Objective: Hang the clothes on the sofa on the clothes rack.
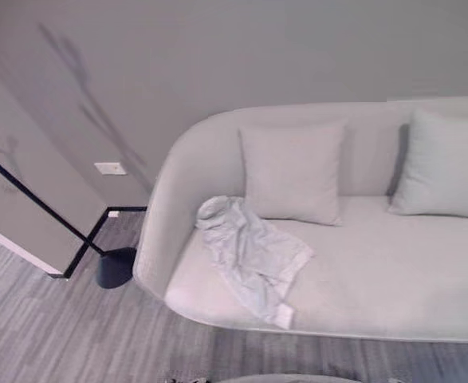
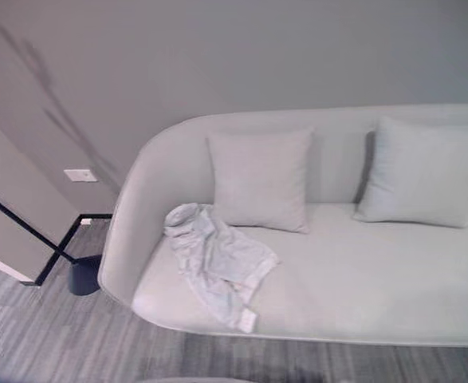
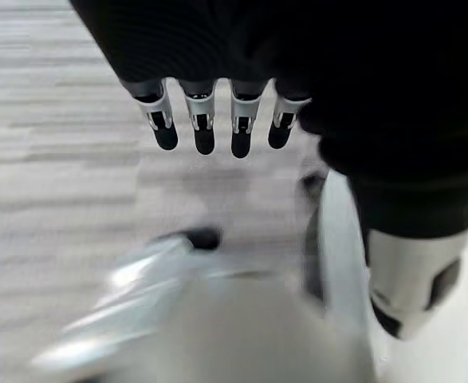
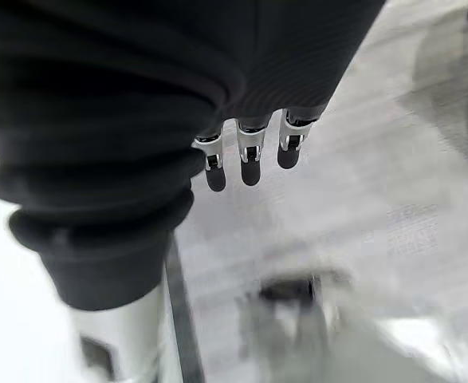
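A pale crumpled garment point(image 1: 253, 257) lies on the seat of the light grey sofa point(image 1: 393, 271) near its rounded left end, one corner hanging over the front edge, just in front of the left cushion point(image 1: 293, 171); a second cushion point(image 1: 445, 163) leans against the backrest further right. Beside the sofa's left end a black rack point(image 1: 54, 219) stands on the wood-look floor point(image 1: 50, 335). The left robot hand point(image 3: 218, 120) and the right robot hand point(image 4: 249, 155) each hang over the floor with fingers straight and loose, holding nothing.
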You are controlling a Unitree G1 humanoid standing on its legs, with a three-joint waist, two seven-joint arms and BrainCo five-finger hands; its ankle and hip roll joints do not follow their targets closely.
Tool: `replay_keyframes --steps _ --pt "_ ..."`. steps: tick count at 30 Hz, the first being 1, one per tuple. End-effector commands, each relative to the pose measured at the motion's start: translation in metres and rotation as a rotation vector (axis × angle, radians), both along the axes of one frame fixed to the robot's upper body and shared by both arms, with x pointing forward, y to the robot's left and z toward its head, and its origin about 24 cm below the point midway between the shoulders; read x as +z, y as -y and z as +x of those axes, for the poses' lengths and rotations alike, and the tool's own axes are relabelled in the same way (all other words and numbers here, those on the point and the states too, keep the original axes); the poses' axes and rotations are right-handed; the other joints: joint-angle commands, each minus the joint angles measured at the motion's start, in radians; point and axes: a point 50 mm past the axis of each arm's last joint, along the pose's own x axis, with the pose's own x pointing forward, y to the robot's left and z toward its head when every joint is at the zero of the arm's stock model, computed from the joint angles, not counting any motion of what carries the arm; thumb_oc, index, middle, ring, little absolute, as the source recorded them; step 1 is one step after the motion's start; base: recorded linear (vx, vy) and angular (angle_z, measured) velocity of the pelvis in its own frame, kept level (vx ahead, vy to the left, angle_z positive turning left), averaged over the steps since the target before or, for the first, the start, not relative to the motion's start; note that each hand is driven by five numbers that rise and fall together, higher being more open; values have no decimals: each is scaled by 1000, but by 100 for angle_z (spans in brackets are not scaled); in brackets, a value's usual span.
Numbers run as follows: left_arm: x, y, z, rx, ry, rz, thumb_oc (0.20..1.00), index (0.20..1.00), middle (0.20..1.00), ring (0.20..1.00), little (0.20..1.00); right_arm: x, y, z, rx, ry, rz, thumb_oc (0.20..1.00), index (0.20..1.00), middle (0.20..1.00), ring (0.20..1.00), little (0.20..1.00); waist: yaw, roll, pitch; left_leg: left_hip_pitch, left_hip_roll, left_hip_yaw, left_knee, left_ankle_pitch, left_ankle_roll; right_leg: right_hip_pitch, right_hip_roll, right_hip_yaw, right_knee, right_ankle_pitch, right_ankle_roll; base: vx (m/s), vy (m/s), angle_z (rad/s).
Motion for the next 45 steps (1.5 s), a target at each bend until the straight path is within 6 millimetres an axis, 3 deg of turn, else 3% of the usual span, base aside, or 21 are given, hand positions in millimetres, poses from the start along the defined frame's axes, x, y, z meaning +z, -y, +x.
replay_keyframes --steps 1,2,3,4,5,7,9,10,11,12,13,14,17,19,23,26,27,28,34,39,45 --pt "2 -1 10 3 26 24 1000 1000 1000 1000 1000 14 7 52 27 99 -62 1000 1000 1000 1000 1000 7 59 62 17 113 -11 -52 88 3 25 -60 109 -33 -72 60 10 522 -14" --pt "4 -6 13 32 45 35 1000 1000 1000 1000 1000 17 2 66 83 138 -69 1000 1000 1000 1000 1000 2 67 100 48 52 0 -54 63 26 18 -80 112 -14 -68 54 26 507 -15" --pt "4 -7 13 44 46 41 1000 1000 1000 1000 1000 20 2 74 130 143 -84 1000 1000 1000 1000 1000 -1 75 118 66 36 8 -58 58 31 10 -94 112 -3 -63 54 28 802 -26" --pt "4 -8 11 75 50 42 1000 1000 1000 1000 1000 27 3 91 220 165 -125 1000 1000 1000 1000 1000 -3 93 150 93 24 47 -67 55 32 5 -101 49 16 -66 48 20 474 -25" --pt "4 -8 11 75 50 42 1000 1000 1000 1000 1000 27 3 91 220 165 -126 1000 1000 1000 1000 1000 -3 93 150 92 25 47 -67 55 32 5 -101 49 16 -66 48 -13 552 -68" --pt "4 -13 4 75 34 60 1000 1000 1000 1000 1000 32 8 96 252 177 -159 1000 1000 1000 1000 1000 -31 110 175 101 -5 79 -67 28 30 12 -15 36 68 -94 54 -5 425 -50" --pt "4 -16 -2 40 10 76 1000 1000 1000 1000 1000 30 10 90 295 164 -176 1000 1000 1000 1000 1000 -60 102 170 103 -58 70 -67 12 42 15 115 60 92 -121 56 37 294 5" --pt "4 -16 -2 40 9 76 1000 1000 1000 1000 1000 30 10 90 296 164 -176 1000 1000 1000 1000 1000 -61 104 170 101 -56 69 -67 15 42 11 117 61 96 -120 54 43 215 15" --pt "4 -17 -4 27 1 79 1000 1000 1000 1000 1000 30 11 89 320 157 -186 1000 1000 1000 1000 1000 -72 101 166 103 -76 62 -67 6 47 5 171 72 104 -133 55 52 238 27" --pt "4 -19 -5 18 -6 79 1000 1000 1000 1000 1000 30 11 88 378 138 -201 1000 1000 1000 1000 1000 -95 98 161 111 -102 44 -67 -1 61 -30 270 88 120 -144 47 93 303 14" --pt "4 -19 -3 18 -3 76 1000 1000 1000 1000 1000 31 11 90 402 139 -211 1000 1000 1000 1000 1000 -108 99 167 123 -112 31 -67 -8 70 -62 314 105 132 -150 42 61 204 6" --pt "4 -19 -3 18 -3 76 1000 1000 1000 1000 1000 31 11 90 402 139 -211 1000 1000 1000 1000 1000 -108 99 167 123 -112 31 -67 -8 70 -62 314 106 133 -150 42 50 98 -1" --pt "6 -17 13 -27 24 70 1000 1000 1000 1000 1000 31 11 91 423 139 -217 1000 1000 1000 1000 1000 -143 89 181 146 -132 -10 -67 -6 93 -184 400 146 106 -138 18 83 31 6" --pt "8 -16 20 -42 43 73 1000 1000 1000 1000 1000 32 12 90 421 138 -221 1000 1000 1000 1000 1000 -144 84 182 144 -136 -16 -67 -8 95 -168 401 152 90 -139 14 47 -26 18" --pt "19 -4 65 -141 193 62 1000 1000 1000 1000 1000 57 14 132 581 263 -326 1000 1000 1000 1000 1000 -119 76 195 128 -146 -35 -67 -1 114 -148 382 151 35 -109 18 14 -30 59" --pt "20 4 70 -169 222 45 1000 1000 1000 1000 1000 87 16 170 671 401 -428 1000 1000 1000 1000 1000 -117 97 206 119 -137 -43 -67 12 117 -135 373 150 7 -106 23 43 8 -15" --pt "20 4 70 -169 222 44 1000 1000 1000 1000 1000 88 16 170 671 401 -429 1000 1000 1000 1000 1000 -118 97 207 119 -137 -44 -67 12 117 -134 373 149 6 -106 23 54 46 0" --pt "19 10 72 -161 235 26 1000 1000 1000 1000 1000 118 10 204 748 528 -518 1000 1000 1000 1000 1000 -118 113 223 113 -132 -41 -67 27 116 -135 367 145 8 -105 27 45 42 -4" --pt "20 13 76 -67 258 17 1000 1000 1000 1000 1000 194 -42 284 884 831 -669 1000 1000 1000 1000 1000 -71 134 305 76 -124 -59 -67 51 111 -163 345 142 40 -114 29 18 32 7" --pt "18 15 71 -11 248 7 1000 1000 1000 1000 1000 233 -75 317 944 917 -695 1000 1000 1000 1000 1000 -25 157 391 28 -119 -69 -67 66 102 -208 325 146 81 -110 40 -44 44 12" --pt "15 30 70 -27 253 -32 1000 1000 1000 1000 1000 271 -59 334 928 883 -823 1000 1000 1000 1000 1000 35 224 453 -45 -106 -80 -63 101 99 -296 310 167 160 -101 58 -31 59 17"
